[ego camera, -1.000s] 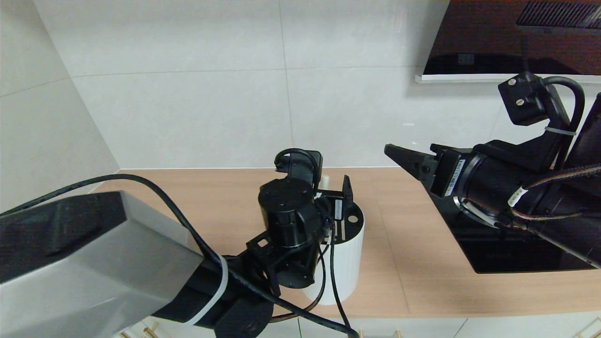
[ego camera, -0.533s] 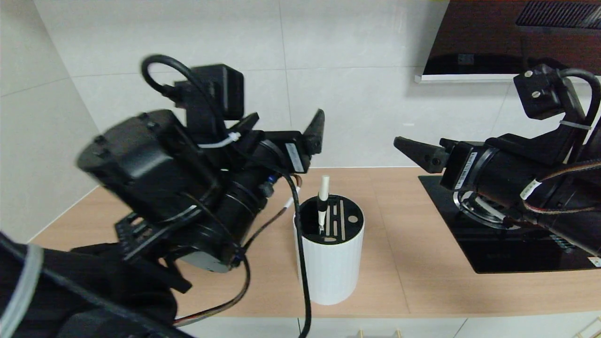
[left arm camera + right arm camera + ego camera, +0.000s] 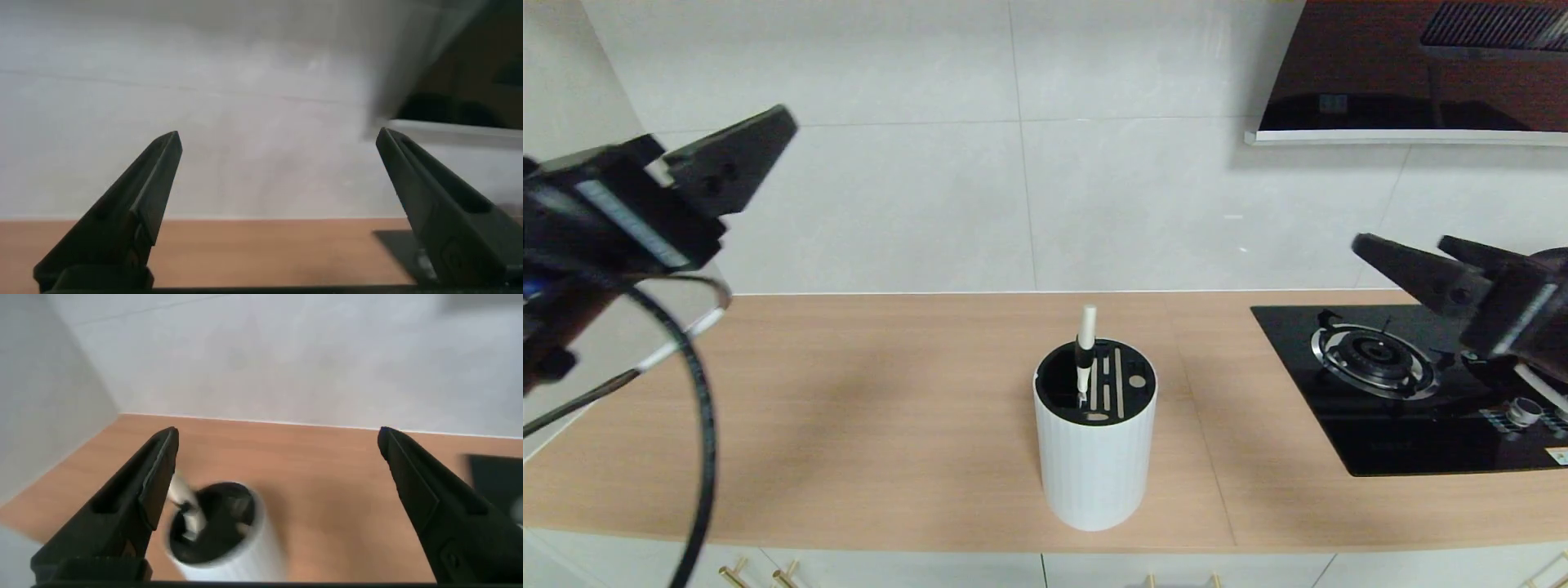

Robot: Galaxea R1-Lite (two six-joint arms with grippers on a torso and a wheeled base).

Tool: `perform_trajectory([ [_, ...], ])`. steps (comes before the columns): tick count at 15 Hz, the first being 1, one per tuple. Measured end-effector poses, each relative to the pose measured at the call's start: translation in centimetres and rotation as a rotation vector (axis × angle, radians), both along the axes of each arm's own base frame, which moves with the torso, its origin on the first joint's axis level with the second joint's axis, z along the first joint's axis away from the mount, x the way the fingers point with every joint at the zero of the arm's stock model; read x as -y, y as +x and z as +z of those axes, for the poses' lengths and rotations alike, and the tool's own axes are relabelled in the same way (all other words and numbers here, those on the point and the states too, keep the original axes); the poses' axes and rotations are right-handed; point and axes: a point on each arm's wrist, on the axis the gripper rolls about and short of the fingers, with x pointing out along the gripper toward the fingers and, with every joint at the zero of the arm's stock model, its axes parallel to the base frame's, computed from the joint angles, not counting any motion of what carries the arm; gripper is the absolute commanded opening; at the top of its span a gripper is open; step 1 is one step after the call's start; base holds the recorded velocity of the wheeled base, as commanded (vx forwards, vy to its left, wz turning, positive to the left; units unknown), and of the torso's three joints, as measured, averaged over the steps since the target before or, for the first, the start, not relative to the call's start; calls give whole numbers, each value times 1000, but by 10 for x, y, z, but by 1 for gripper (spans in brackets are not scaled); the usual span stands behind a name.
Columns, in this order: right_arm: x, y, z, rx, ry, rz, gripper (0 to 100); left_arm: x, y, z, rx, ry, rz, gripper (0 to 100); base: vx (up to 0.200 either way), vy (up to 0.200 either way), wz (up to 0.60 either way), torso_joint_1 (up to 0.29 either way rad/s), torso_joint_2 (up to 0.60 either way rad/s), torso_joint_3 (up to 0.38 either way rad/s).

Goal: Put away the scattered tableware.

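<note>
Left tool (image 3: pixel 276 140) high at far left, jaws wide apart, empty, partly cut off. White ribbed cylindrical holder (image 3: pixel 1096 465) mid wooden tabletop (image 3: pixel 890 408); white-handled utensil (image 3: pixel 1085 327) upright in slot, lower end hidden. Right tool (image 3: pixel 276 437) wide open, empty, above black gas hob (image 3: pixel 1372 441).

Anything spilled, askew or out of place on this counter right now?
Nothing stands out. The white-handled utensil stands nearly upright in the white holder, which sits upright on the countertop. The left gripper and right gripper are open and empty, away from it.
</note>
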Motion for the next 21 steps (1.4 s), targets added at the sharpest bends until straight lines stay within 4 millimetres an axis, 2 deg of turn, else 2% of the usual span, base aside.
perform_trajectory([
  [4,56,-66,-19,62,-11,-170,100,-65,-81,-22,-109,86,71,100,0,0,0,0,0,0],
  [6,74,-102,-29,58,-29,-233,100,-86,-118,-38,-119,96,123,100,0,0,0,0,0,0],
  [9,90,-155,-54,19,-64,-298,100,-101,-164,-63,-115,95,198,100,0,0,0,0,0,0],
  [11,91,-180,-63,78,-67,-325,100,-104,-186,-81,-99,83,256,100,0,0,0,0,0,0],
  [13,87,-197,-75,131,-81,-314,100,-102,-195,-98,-93,14,317,100,0,0,0,0,0,0],
  [16,83,-206,-93,152,-60,-333,100,-96,-198,-115,-93,-44,389,100,0,0,0,0,0,0],
  [18,82,-208,-97,143,39,-262,100,-92,-198,-129,-101,-1,349,100,0,0,0,0,0,0],
  [21,81,-202,-110,108,20,-237,100,-90,-186,-160,-172,29,352,100,0,0,0,0,0,0],
])
